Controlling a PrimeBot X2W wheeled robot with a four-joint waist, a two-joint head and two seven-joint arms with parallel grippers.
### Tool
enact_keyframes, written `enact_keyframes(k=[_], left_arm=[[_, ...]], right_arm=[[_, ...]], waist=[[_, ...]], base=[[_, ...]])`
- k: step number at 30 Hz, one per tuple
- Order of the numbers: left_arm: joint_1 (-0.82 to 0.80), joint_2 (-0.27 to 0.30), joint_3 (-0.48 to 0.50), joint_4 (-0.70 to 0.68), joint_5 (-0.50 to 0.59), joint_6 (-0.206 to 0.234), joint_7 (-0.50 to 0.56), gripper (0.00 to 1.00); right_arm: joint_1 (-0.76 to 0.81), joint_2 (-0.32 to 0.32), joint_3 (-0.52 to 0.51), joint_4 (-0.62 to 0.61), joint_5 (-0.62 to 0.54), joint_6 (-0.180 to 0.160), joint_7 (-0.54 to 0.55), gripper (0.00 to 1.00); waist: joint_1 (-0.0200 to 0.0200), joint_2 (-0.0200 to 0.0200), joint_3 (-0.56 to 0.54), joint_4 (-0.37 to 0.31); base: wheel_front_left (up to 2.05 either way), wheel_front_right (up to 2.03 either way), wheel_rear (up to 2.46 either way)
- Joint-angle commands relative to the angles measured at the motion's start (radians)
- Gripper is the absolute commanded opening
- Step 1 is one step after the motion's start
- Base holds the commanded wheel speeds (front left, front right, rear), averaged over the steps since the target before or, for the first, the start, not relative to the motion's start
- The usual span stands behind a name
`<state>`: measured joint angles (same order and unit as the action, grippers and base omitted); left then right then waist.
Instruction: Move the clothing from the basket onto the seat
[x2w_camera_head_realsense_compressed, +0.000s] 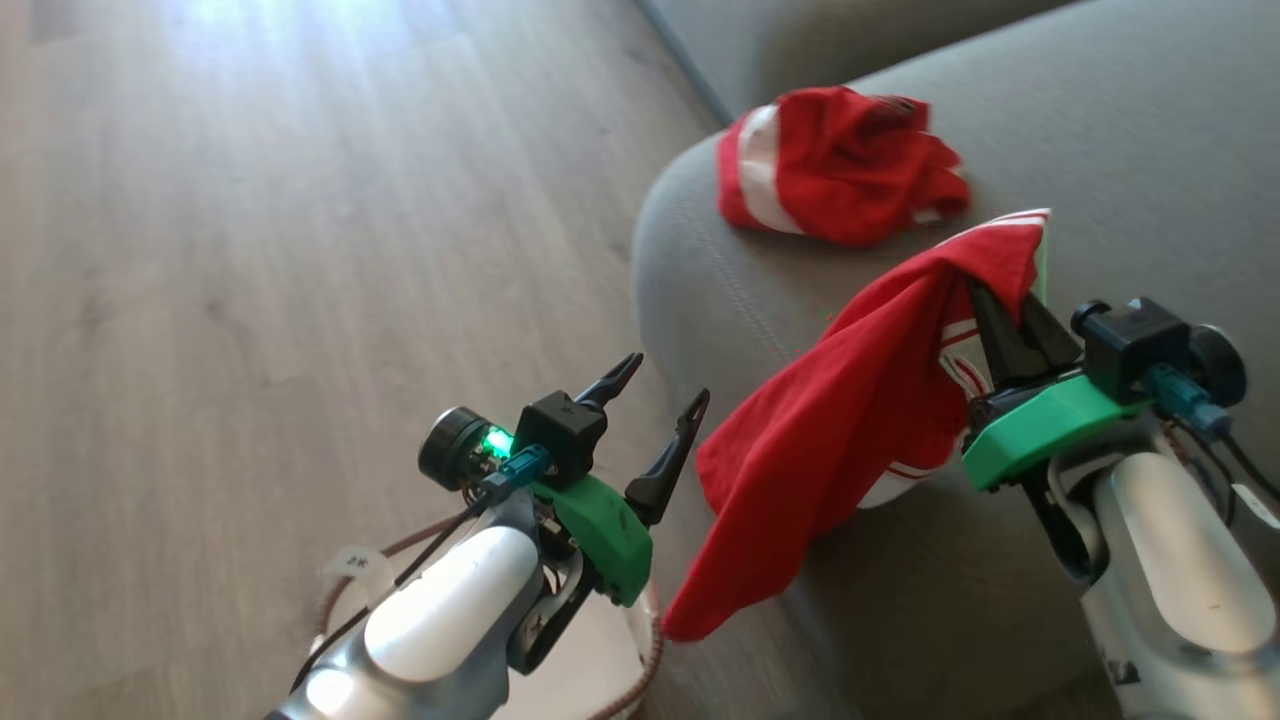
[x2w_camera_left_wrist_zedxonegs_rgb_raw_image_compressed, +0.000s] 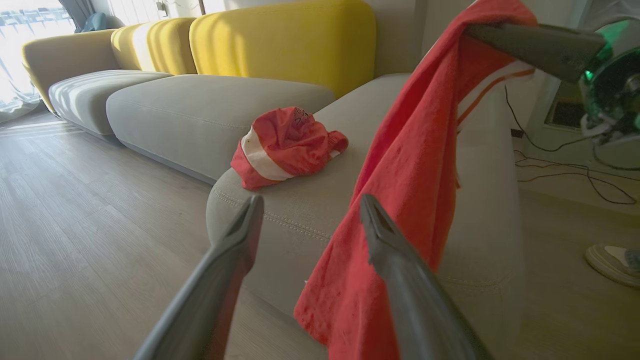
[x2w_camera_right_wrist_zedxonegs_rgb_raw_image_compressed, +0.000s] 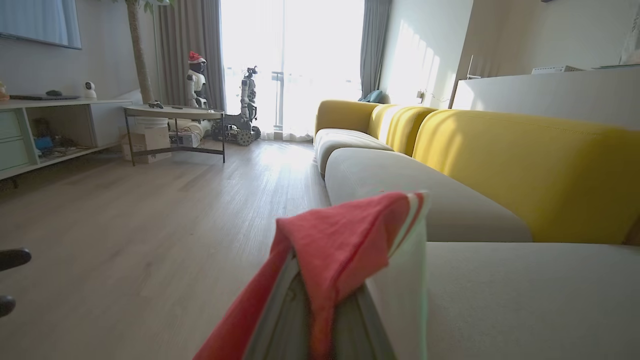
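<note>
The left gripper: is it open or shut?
Open: the left gripper has its fingers well apart, holding nothing; the red garment hangs beside them.

Home liv. rm: sofa (x2w_camera_right_wrist_zedxonegs_rgb_raw_image_compressed: 500, 165), TV (x2w_camera_right_wrist_zedxonegs_rgb_raw_image_compressed: 37, 22), curtains (x2w_camera_right_wrist_zedxonegs_rgb_raw_image_compressed: 374, 45)

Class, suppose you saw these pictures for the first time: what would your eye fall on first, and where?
First, the hanging red garment, which dangles from the shut right gripper at the edge of the grey seat. Next comes the crumpled red garment lying on the seat beyond it. The left gripper stands open just beside the hanging cloth.
</note>
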<state>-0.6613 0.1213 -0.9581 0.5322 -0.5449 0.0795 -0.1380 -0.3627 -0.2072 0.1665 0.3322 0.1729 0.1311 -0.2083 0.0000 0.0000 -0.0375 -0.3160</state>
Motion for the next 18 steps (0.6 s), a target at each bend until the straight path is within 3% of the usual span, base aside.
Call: enact_keyframes(k=[1,9,18], left_arm=[[-0.037,0.016,0.026,-0.022,0.003,0.003,-0.01,1.0],[-0.041,0.01,0.01,-0.013,0.008,0.0,-0.015,1.0],[-0.033,-0.003,0.003,-0.013,0.002,0.01,-0.032,1.0]], right_arm=[[-0.051,-0.006,0.014,-0.048,-0.008,0.0,0.006,0.0],[-0.109,-0.011,0.052,-0.053,0.001,0.0,0.034,0.0],[-0.364,-0.086,0.065,0.045,0.007,0.0,0.045,0.0]], waist=[[0.0,0.0,0.024,-0.042],[0.0,0.0,0.047,-0.059],[0.0,0.0,0.085,0.033]], base=[[0.0,0.0,0.0],[0.0,0.0,0.0],[0.0,0.0,0.0]])
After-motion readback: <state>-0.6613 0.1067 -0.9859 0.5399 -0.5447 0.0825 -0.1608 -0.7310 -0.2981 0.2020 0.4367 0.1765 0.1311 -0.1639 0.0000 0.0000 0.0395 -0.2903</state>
